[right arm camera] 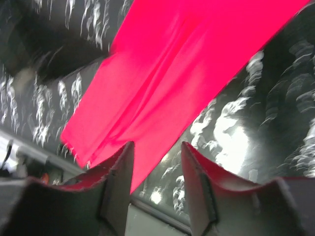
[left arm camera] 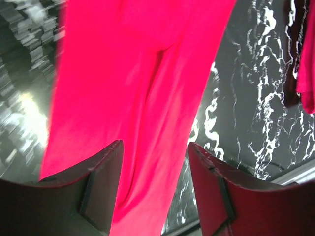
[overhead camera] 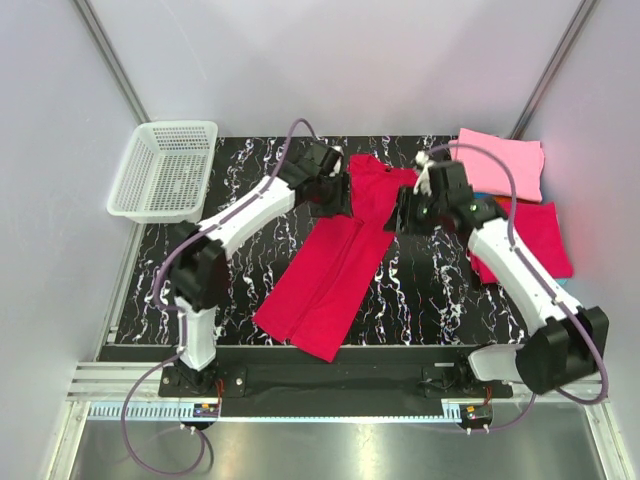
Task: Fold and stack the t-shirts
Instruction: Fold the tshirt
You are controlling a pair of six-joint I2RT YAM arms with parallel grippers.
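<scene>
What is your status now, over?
Left gripper open, right gripper open, both over red t-shirt. Shirt folded into long strip, not stacked. Nothing in the way.

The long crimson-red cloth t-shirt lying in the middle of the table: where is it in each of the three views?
Top external: the crimson-red cloth t-shirt lies diagonally at centre.
Left wrist: the t-shirt fills the upper middle.
Right wrist: the t-shirt is a diagonal band across the centre.
Shared landmark: the black white-veined table top.
</scene>
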